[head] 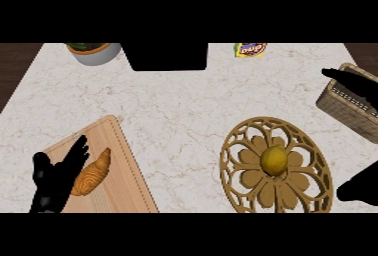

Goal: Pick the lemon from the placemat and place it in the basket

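Note:
A yellow lemon (274, 159) lies at the centre of a round tan lattice placemat (233, 145) on the counter's lower right. A woven basket (347, 107) stands at the right edge, partly cut off. My right hand (353, 80) shows as dark straight fingers over the basket's far corner, pointing left, with nothing in them. A dark part of that arm (362, 187) shows at the lower right, beside the placemat. My left hand (55, 177) rests open at the lower left, far from the lemon.
A wooden cutting board (125, 170) with a croissant (92, 175) lies under and beside my left hand. At the back stand a white plant pot (94, 54), a black box (166, 56) and a small snack packet (250, 50). Dark floor borders the counter's corners.

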`<action>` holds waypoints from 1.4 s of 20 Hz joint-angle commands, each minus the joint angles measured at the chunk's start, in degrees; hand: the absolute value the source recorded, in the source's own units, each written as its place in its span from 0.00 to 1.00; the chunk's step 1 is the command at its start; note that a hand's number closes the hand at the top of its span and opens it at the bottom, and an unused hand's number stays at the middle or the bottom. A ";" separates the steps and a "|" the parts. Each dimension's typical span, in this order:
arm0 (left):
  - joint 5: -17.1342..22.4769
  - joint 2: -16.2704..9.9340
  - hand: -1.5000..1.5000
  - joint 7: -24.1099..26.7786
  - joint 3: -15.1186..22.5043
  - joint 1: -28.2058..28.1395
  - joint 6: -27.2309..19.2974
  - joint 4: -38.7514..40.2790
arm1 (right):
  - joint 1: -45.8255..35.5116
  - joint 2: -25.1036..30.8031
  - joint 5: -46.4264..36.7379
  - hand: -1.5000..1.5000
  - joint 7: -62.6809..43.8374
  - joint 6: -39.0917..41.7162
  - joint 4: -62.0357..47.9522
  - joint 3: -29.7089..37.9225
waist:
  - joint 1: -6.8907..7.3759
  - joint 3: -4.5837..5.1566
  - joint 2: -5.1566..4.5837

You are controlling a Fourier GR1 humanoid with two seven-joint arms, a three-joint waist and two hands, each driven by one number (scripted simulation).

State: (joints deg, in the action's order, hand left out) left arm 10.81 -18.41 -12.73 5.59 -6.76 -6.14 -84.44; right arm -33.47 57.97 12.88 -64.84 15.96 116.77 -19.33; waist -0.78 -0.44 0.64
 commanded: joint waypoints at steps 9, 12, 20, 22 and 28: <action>-1.28 1.41 0.50 -2.00 0.27 2.15 0.96 6.56 | 5.67 -6.53 -12.97 0.00 -4.14 -3.85 -3.98 -7.60 | 0.98 0.52 -0.86; -0.53 0.07 0.50 -0.96 -0.46 -2.09 2.37 2.66 | 9.30 -8.61 -15.90 0.00 -3.39 -5.81 -3.87 -9.50 | 1.21 0.47 -0.64; -0.78 0.89 0.50 1.03 -2.21 1.29 3.72 8.45 | 17.35 -13.46 -26.30 0.00 5.01 -9.67 -7.34 -12.24 | 0.44 0.46 -0.74; -1.24 1.20 0.50 -1.66 -1.42 0.49 2.90 4.99 | 11.27 -16.75 -26.07 0.00 2.24 -6.88 -10.58 -11.11 | 1.31 0.47 -0.77; -2.80 3.18 0.50 -2.15 -0.05 0.96 2.27 5.71 | 17.56 -15.37 -28.72 0.00 7.82 -7.61 -10.75 -8.19 | 0.61 0.44 -0.73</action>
State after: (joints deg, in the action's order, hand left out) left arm 9.10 -16.58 -12.22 4.19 -6.43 -3.79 -83.62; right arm -16.65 43.07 -14.98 -57.88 7.76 108.44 -29.71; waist -0.01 -0.65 0.49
